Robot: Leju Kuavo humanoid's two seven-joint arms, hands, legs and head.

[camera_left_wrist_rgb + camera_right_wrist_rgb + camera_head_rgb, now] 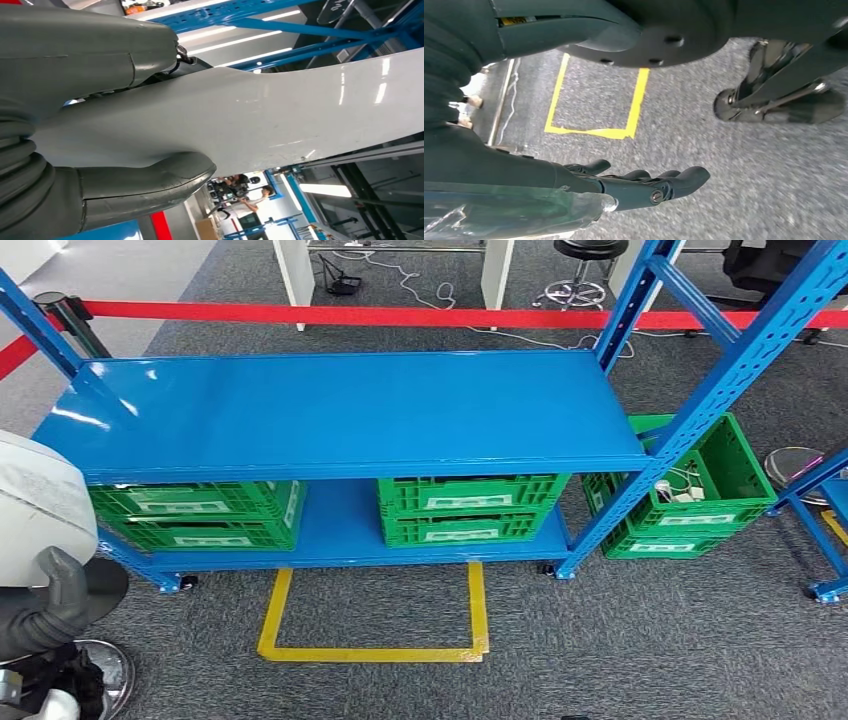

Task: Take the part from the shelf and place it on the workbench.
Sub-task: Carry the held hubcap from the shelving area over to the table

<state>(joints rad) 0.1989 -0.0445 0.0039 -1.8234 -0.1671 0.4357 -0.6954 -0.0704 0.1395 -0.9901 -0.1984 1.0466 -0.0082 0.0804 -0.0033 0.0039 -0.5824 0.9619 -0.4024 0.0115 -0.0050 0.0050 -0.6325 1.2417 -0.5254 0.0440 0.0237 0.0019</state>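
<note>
A large white glossy part (pixel 35 502) sits at the left edge of the head view, and my left hand (pixel 48 605) grips it from below with its grey thumb wrapped onto it. In the left wrist view the same white part (pixel 280 115) stretches across the picture, clamped between the thumb and the upper fingers of my left hand (pixel 115 190). My right hand (pixel 639 185) hangs over the grey carpet with its dark fingers stretched out and nothing in them. The blue shelf (pixel 350 410) stands straight ahead, its top board bare.
Green crates (pixel 468 508) stand on the shelf's lower board, another crate (pixel 690 502) with small white items sits at the right. A yellow tape square (pixel 375 625) marks the floor in front. A red barrier belt (pixel 400 315) runs behind; a chrome round base (pixel 105 670) lies bottom left.
</note>
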